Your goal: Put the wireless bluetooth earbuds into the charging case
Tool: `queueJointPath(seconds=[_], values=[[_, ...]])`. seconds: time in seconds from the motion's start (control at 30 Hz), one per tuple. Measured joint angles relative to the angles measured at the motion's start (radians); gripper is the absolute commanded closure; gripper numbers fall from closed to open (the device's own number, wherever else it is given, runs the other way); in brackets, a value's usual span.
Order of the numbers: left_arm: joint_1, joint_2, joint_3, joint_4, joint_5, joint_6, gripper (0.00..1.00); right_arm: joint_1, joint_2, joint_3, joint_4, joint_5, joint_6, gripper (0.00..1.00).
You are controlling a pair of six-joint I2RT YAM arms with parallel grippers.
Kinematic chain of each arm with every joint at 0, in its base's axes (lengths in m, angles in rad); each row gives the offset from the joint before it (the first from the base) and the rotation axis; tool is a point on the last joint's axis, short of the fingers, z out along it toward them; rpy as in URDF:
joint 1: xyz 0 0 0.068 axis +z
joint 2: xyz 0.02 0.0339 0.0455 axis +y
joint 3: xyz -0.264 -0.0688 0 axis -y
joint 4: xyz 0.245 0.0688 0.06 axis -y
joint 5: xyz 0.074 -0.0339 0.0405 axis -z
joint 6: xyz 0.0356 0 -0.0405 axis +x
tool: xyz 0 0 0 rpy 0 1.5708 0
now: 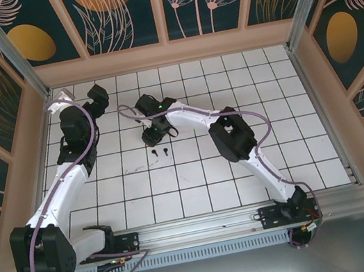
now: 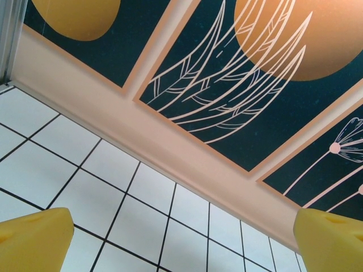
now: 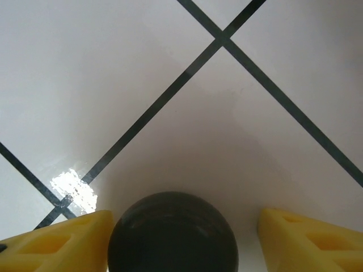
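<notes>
While the right claw (image 1: 150, 136) hangs low over the white tiled tabletop (image 1: 228, 78), its wrist view shows a dark round case (image 3: 172, 235) sitting between the yellow fingers (image 3: 62, 238). One finger is right at the case's side and the other stands apart from it. Claw partly open, gripping nothing. Cannot tell whether the case lid is up. Two black earbuds (image 1: 153, 154) lie side by side on the tabletop, just on the near side of that claw, outside the case. Left claw (image 1: 96, 98) near the far left corner: spread wide, empty, facing the painted back wall (image 2: 238, 85).
</notes>
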Motion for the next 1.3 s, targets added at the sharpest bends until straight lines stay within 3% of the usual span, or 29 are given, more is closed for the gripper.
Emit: queueJointPath(seconds=[0.23,0.37,0.5,0.7,1.03,1.17,1.3], values=[[0.0,0.001,-0.001,0.0,0.016,-0.008,0.01,0.006,0.003,0.009,-0.005,0.038,0.01,0.58],[0.0,0.007,-0.005,0.002,0.041,-0.015,0.01,0.018,0.003,0.013,-0.013,0.064,0.061,0.66],[0.0,0.024,-0.014,0.03,0.109,-0.014,0.01,0.016,0.003,0.015,-0.018,0.082,0.144,0.67],[0.0,0.052,-0.07,0.162,0.297,-0.013,0.01,-0.045,-0.063,-0.034,-0.01,0.086,0.301,0.68],[-0.01,0.151,-0.215,0.587,0.621,-0.098,0.01,-0.272,-0.512,-0.245,0.121,0.064,0.579,0.68],[-0.07,0.215,-0.235,0.732,0.712,-0.109,0.04,-0.284,-0.635,-0.26,0.184,0.046,0.684,0.69],[-0.156,0.243,-0.235,0.814,0.727,-0.096,0.09,-0.273,-0.713,-0.299,0.259,0.001,0.798,0.69]])
